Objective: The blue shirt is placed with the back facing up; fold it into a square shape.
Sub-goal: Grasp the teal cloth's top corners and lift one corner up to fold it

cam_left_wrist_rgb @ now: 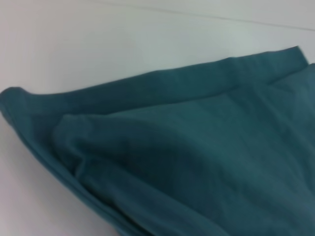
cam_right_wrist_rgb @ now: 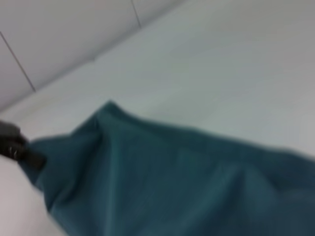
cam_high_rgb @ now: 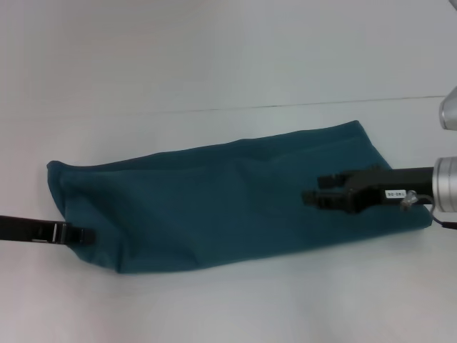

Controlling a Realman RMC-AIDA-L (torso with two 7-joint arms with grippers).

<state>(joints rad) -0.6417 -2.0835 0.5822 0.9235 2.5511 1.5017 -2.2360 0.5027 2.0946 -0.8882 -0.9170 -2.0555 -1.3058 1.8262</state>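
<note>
1 long folded band is what I see of the shirt [cam_high_rgb: 228,204], lying across the white table [cam_high_rgb: 214,57]. My right gripper [cam_high_rgb: 321,194] hovers over its right end; its fingers grip no cloth yet. My left gripper [cam_high_rgb: 84,234] looks pinched on the left edge.

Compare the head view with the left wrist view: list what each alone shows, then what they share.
Only the head view shows both tools: the left tool at the shirt's left end, the right tool above its right part. Only the left wrist view shows the layered folded edges close up. Both show the blue shirt lying on the white table.
</note>
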